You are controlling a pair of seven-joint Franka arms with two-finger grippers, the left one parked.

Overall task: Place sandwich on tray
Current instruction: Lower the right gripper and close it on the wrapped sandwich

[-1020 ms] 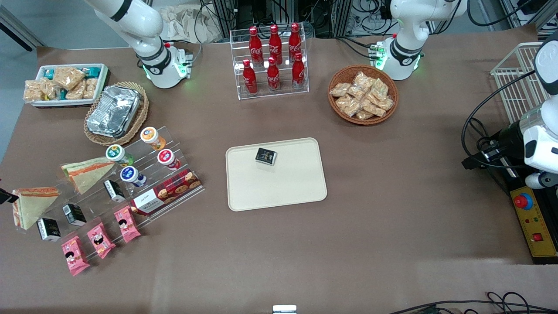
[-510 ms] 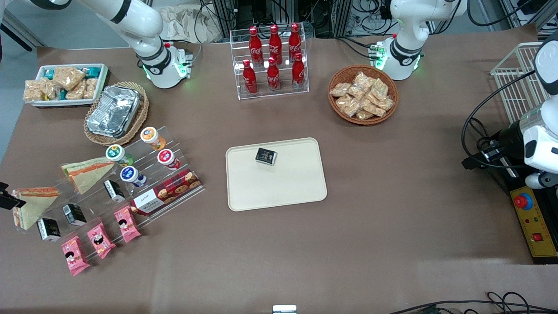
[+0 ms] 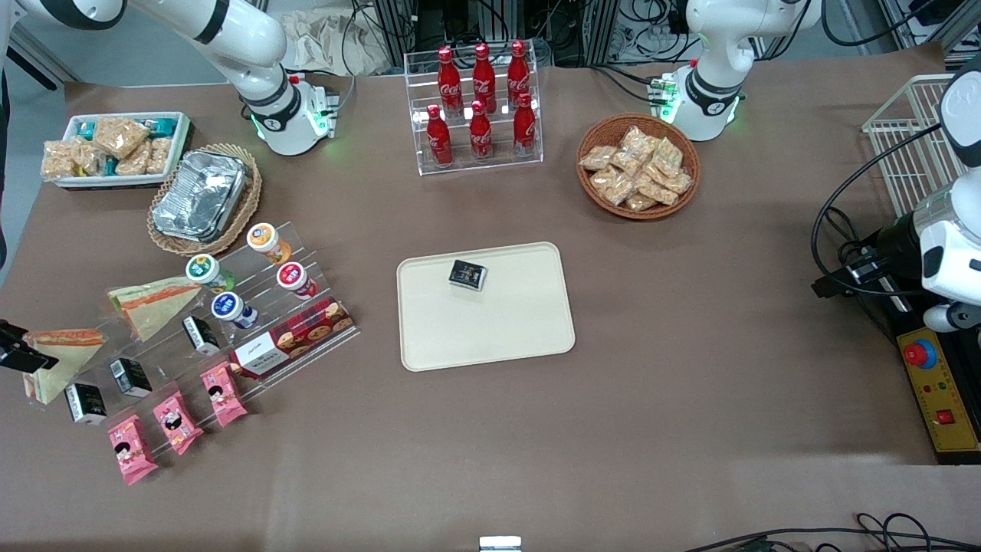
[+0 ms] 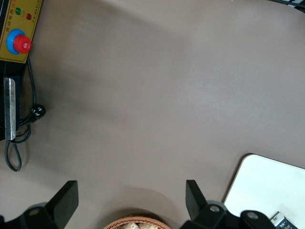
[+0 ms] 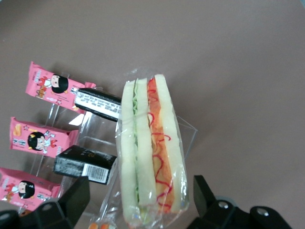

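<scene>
The sandwich (image 3: pixel 67 349) is a clear-wrapped wedge with orange-red filling, lying on the clear stepped rack at the working arm's end of the table. In the right wrist view the sandwich (image 5: pixel 150 152) shows its cut edge with red and white stripes. My gripper (image 3: pixel 27 358) hangs well above its edge. There the gripper (image 5: pixel 141 199) is open, one black finger on each side of the wedge, with a gap on both sides. The cream tray (image 3: pixel 490 337) lies mid-table, well away from the gripper, and a small black packet (image 3: pixel 467 274) rests on it.
Another sandwich with a green and orange stripe (image 3: pixel 157 300) lies beside the first, farther from the camera. Black packets (image 5: pixel 86 163), pink snack packs (image 3: pixel 176 422), a biscuit box (image 3: pixel 291 337) and small cups (image 3: pixel 228 307) crowd the rack. A foil-tray basket (image 3: pixel 201 198) and cola rack (image 3: pixel 477 107) stand farther back.
My gripper has come down and now reaches over the sandwich's edge. The sandwich, tray and other items have not moved.
</scene>
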